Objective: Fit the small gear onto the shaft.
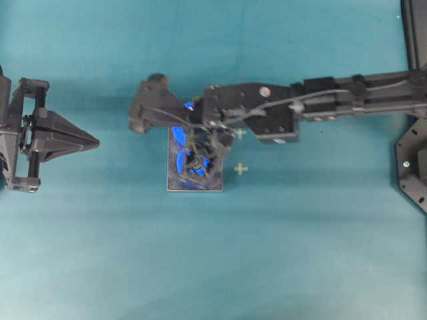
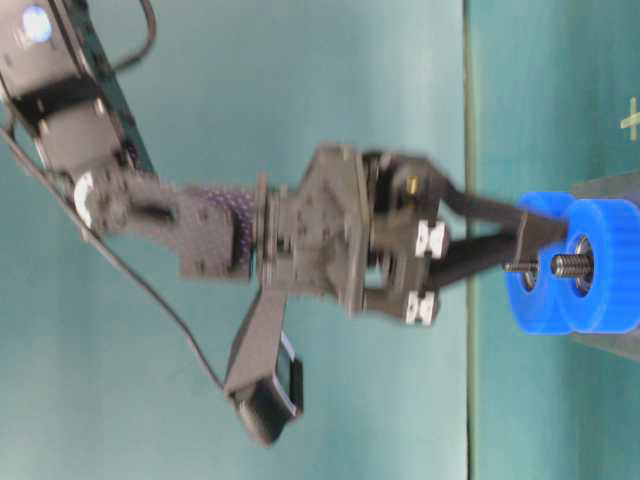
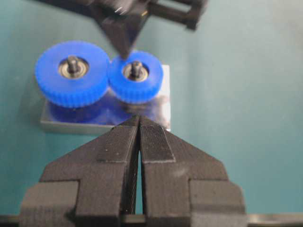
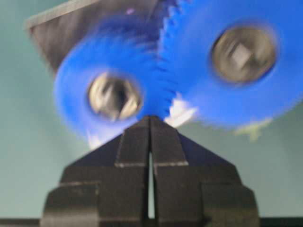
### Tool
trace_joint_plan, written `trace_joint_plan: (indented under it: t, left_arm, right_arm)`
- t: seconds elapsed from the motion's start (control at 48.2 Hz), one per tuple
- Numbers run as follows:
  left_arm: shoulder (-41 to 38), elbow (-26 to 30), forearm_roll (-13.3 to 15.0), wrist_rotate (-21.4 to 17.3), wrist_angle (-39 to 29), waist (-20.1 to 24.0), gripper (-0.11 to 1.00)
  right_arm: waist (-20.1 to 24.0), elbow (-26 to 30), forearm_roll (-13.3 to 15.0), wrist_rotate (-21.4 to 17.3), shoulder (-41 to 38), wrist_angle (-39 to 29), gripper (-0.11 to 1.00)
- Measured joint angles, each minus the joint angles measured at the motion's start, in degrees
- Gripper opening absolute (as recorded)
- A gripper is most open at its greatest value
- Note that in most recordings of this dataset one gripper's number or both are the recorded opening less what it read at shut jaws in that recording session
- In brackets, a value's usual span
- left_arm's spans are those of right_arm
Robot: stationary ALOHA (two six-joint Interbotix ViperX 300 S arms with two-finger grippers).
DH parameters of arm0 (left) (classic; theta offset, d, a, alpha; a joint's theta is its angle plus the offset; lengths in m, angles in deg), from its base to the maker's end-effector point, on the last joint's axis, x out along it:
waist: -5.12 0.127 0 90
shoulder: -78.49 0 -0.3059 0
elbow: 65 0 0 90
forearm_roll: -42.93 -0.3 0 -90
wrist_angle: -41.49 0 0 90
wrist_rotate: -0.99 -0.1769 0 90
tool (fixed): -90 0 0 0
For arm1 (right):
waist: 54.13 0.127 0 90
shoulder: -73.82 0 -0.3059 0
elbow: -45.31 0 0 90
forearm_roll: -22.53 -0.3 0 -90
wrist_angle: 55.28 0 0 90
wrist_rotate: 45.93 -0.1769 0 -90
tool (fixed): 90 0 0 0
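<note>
The small gear (image 3: 136, 77) already sits on the shaft (image 3: 136, 67), meshed with the larger gear (image 3: 72, 72) at its six o'clock on the grey plate (image 3: 163, 101). The right gripper (image 4: 150, 124), jaws clenched and empty, hovers at the gear's edge, apparently pressing it home. Next, I'd judge, it should lift clear. The left gripper (image 3: 139, 124) waits clenched, empty.

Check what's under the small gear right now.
The small gear sits on the grey plate, meshed with the larger gear. The shaft tip pokes through its centre. The shaft's lower part and collar are covered.
</note>
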Motion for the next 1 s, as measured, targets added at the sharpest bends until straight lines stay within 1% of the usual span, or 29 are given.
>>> trace_joint_plan:
  t: [0.228, 0.374, 0.436, 0.519, 0.768, 0.872, 0.996]
  left_arm:
    - [0.0, 0.0, 0.0, 0.0, 0.0, 0.0, 0.0]
    - [0.09, 0.0, -0.09, 0.0, 0.0, 0.0, 0.0]
    - [0.09, 0.0, 0.0, 0.0, -0.09, 0.0, 0.0]
    - [0.09, 0.0, 0.0, -0.09, 0.0, 0.0, 0.0]
    - [0.18, 0.0, 0.0, -0.7, 0.09, 0.0, 0.0]
    - [0.18, 0.0, 0.0, -0.79, 0.7, 0.0, 0.0]
    - [0.18, 0.0, 0.0, -0.88, 1.32, 0.0, 0.0]
  right_arm:
    - [2.2, -2.37, -0.7, -1.67, 4.22, -0.97, -0.01]
    - [2.64, -5.1, -0.26, -2.11, 9.49, 0.97, -0.01]
    - [2.64, -7.12, 0.44, -2.02, 12.22, 3.25, -0.01]
    - [2.46, -10.55, 0.62, -2.11, 15.47, 7.12, -0.01]
    - [2.46, -23.47, 0.62, -2.11, 24.61, 22.41, -0.01]
    - [2.46, -27.51, 0.62, -2.11, 27.42, 26.54, -0.01]
    - [2.46, -31.11, 0.62, -2.11, 30.23, 29.0, -0.01]
